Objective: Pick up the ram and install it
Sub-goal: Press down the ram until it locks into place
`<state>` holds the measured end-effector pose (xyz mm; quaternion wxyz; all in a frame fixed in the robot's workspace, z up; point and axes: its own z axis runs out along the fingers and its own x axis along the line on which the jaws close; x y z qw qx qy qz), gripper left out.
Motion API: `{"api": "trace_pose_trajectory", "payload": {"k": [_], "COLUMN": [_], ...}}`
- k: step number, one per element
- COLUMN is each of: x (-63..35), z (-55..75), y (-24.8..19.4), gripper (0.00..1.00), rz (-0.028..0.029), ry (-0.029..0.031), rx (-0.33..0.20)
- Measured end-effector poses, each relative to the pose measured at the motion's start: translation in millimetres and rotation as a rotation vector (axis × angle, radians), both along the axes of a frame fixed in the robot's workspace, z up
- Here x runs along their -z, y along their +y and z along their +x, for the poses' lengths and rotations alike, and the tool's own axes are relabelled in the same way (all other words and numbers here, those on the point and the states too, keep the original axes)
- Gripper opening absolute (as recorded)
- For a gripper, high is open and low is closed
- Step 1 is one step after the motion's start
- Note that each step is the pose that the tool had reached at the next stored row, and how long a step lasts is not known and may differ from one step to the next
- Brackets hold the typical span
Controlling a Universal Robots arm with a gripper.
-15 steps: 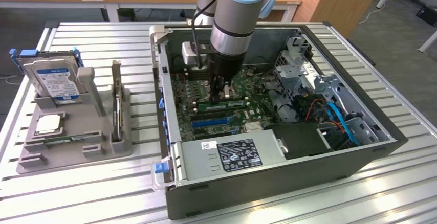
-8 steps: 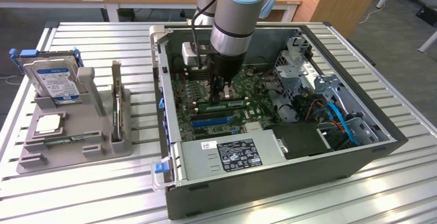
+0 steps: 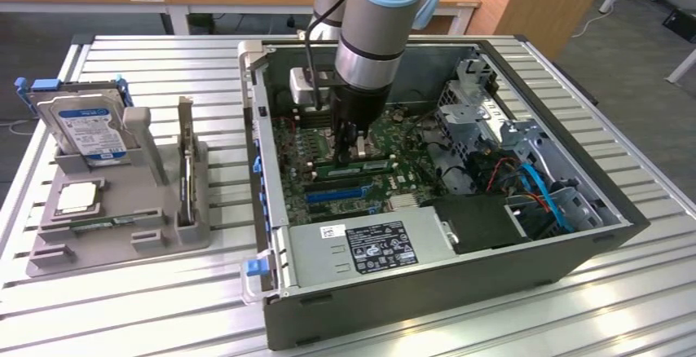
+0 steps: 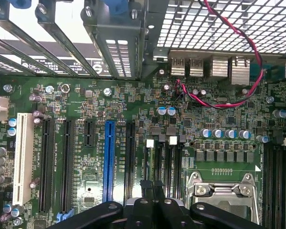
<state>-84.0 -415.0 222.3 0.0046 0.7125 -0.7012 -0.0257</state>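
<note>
My gripper [image 3: 350,155] is down inside the open computer case [image 3: 566,267], over the motherboard's memory slots. In the wrist view its dark fingertips [image 4: 147,188] are pressed together, shut, with nothing between them. The ram [image 3: 367,164], a narrow green stick, stands on edge in a memory slot right under the fingertips. From the wrist camera the ram [image 4: 152,160] is a thin green edge running from a white latch toward the fingertips. I cannot tell whether the tips touch it.
A grey holder tray [image 3: 65,251] at the exterior view's left carries a hard drive [image 3: 87,129], a square silver processor [image 3: 78,198] and an upright expansion card [image 3: 187,161]. A drive cage [image 3: 478,121], blue cables [image 3: 544,194] and the power supply [image 3: 370,247] lie away from the slots; the processor socket [image 4: 224,193] is close to them.
</note>
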Motion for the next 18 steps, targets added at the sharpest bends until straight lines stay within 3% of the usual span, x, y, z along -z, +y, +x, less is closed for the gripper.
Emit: {"api": "trace_pose_trajectory", "payload": {"k": [8, 18], "x": [-0.8, -17.3], "z": [0.2, 0.0], "y": [0.2, 0.0], "gripper": [0.11, 0.11], "rz": [0.0008, 0.0000], "ry": [-0.0009, 0.0000], "rx": [0.000, 0.000]}}
